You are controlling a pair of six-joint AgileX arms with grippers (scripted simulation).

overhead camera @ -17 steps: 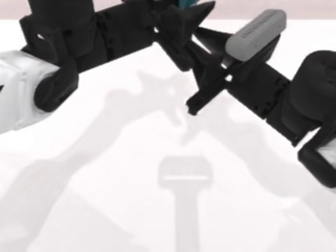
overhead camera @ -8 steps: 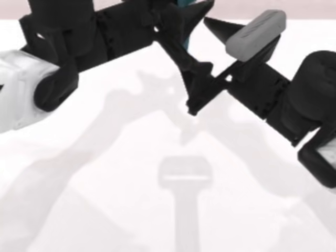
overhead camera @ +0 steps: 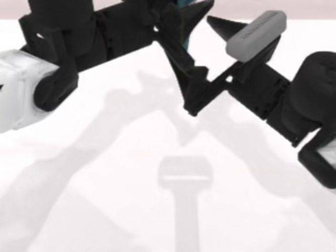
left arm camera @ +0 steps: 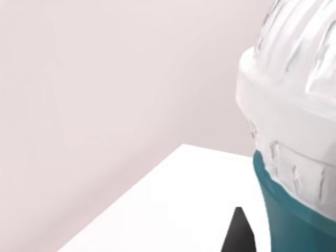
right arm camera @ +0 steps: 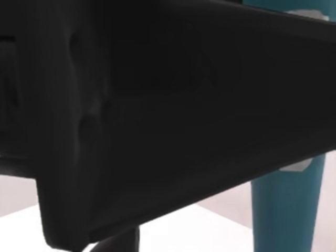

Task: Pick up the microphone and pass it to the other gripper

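Note:
The microphone (overhead camera: 185, 2) shows only as a sliver of teal at the top view's upper edge, held up above the table. My left gripper (overhead camera: 185, 14), the other gripper, is shut on it. In the left wrist view the white mesh head (left arm camera: 299, 79) and teal handle (left arm camera: 294, 215) loom close beside one black fingertip (left arm camera: 239, 236). My right gripper (overhead camera: 200, 65), under its grey block (overhead camera: 257, 31), stands open, its fingers spread wide on either side of the left gripper. In the right wrist view the teal handle (right arm camera: 286, 210) stands behind a large black body (right arm camera: 157, 115).
Both black arms (overhead camera: 105, 31) meet over the far middle of the white table (overhead camera: 105, 173). Arm shadows fall across the table's middle and near part. A pale wall (left arm camera: 105, 79) rises behind the table's far edge.
My right gripper has opened: its fingers have spread apart, one swinging up beside the grey block. The left gripper and the microphone have stayed put.

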